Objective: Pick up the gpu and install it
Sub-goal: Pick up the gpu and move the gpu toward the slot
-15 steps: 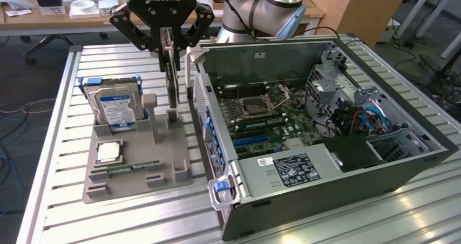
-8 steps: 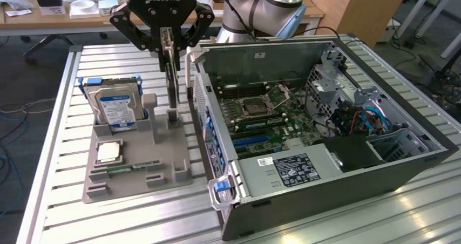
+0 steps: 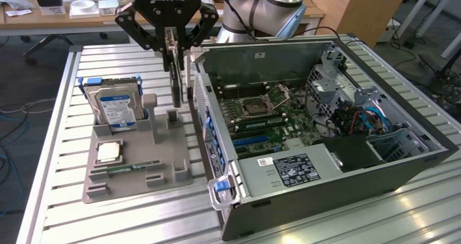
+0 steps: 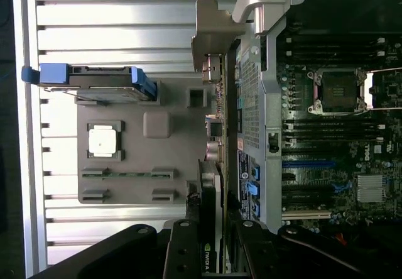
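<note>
The gpu hangs edge-on and upright in the air, a thin dark card with its silver end bracket at one end. My gripper is shut on its upper edge, one finger on each face. In the wrist view the gpu runs along the gap between the grey holder and the side wall of the open computer case, with my gripper clamped around the black cooler. The motherboard lies exposed inside the case, its blue slot uncovered.
On the grey holder a hard drive stands upright, and a CPU lies flat and a RAM stick stands on its long edge. The case sits on a slatted metal table. Desks stand behind.
</note>
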